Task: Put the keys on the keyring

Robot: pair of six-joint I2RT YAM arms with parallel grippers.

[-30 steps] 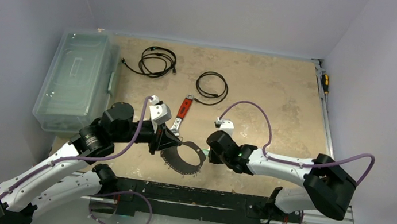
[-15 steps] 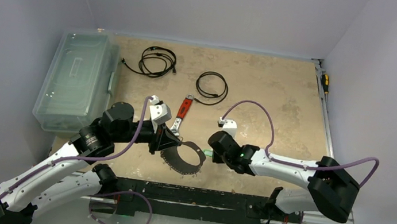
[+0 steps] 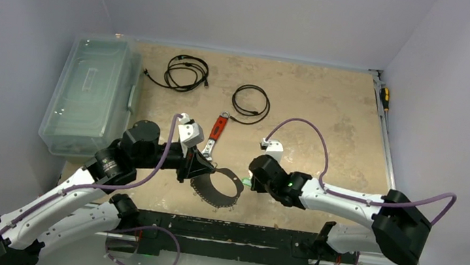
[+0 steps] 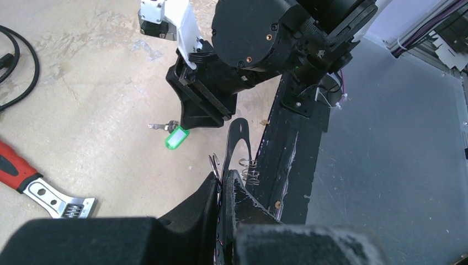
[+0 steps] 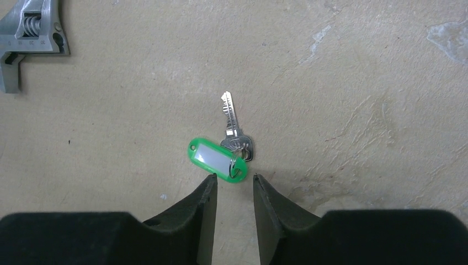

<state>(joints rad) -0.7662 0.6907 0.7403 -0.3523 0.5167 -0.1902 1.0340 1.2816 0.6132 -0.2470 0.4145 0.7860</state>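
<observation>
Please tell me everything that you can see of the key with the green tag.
The key is small and of silvery metal, with a toothed blade and a rounded head. A thin split ring joins its head to an oval green plastic tag with a pale window. All lie flat on the tan table, the blade pointing away from the right gripper, whose open jaws stand just short of the tag, apparently not touching it.

1 key (image 5: 235, 128), 1 keyring (image 3: 200, 192), 1 wrench (image 3: 215, 133), 2 cables (image 3: 187, 71) (image 3: 250, 104), 1 box (image 3: 89, 96).
</observation>
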